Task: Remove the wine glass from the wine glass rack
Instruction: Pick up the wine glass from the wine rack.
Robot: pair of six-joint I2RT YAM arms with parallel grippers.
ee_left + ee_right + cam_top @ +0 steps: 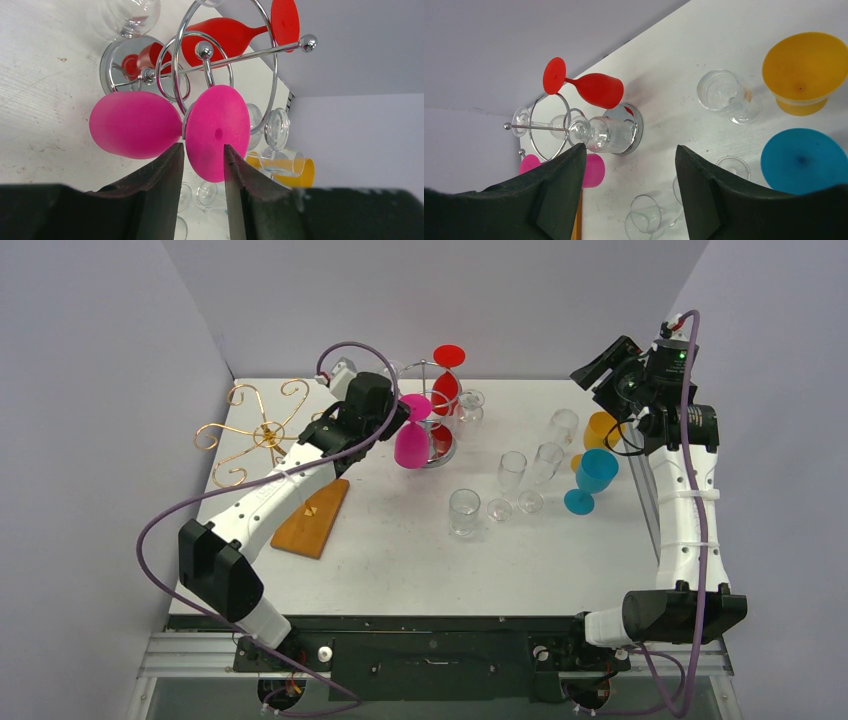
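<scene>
At the rack (pixel 250 54), left jaws parted near pink glass (pixel 135 125), right jaws wide, empty

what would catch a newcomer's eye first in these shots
The hot pink wine glass stands out, hanging upside down from the chrome rack at the back middle of the table, with the left claw open at its foot. Next, the red wine glass on the same rack, and the teal goblet by the right arm.

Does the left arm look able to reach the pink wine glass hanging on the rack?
Probably yes. The left gripper is open right in front of the pink wine glass, and nothing stands between them. Only the wire of the wine glass rack is close above it.
</scene>
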